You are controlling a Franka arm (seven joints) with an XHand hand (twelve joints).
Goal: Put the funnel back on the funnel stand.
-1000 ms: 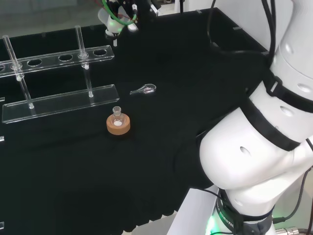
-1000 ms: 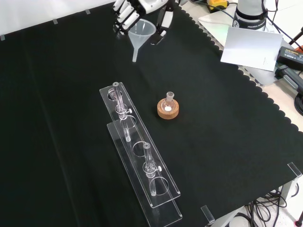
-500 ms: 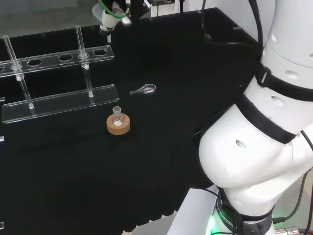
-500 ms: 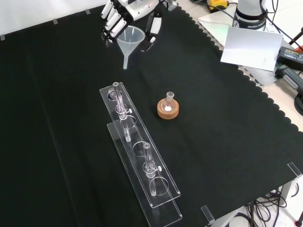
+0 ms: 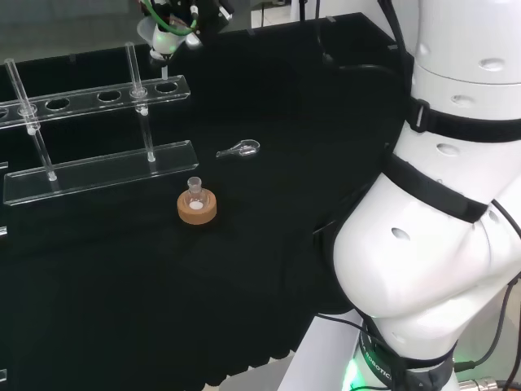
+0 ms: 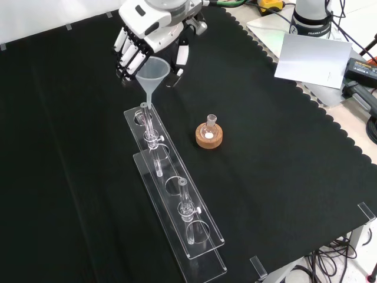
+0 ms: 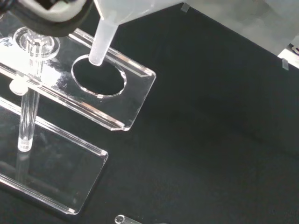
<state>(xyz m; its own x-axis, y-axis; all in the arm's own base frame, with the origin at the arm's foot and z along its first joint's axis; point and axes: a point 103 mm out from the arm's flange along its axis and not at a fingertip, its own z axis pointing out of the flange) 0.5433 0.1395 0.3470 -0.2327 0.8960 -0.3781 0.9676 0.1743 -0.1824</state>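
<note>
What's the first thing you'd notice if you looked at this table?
First, the robot's black and white hand at the top of the front view, holding a clear funnel with its spout just above the end hole of the clear funnel stand. That long stand runs down the black cloth below it. To its right in the front view, a small flask sits on a brown cork ring.

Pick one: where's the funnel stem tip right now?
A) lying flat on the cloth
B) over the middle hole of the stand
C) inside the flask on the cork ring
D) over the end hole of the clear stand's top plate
D: in the wrist view the funnel stem hangs at the rim of the end hole of the stand, with the hand holding it upright.
</note>
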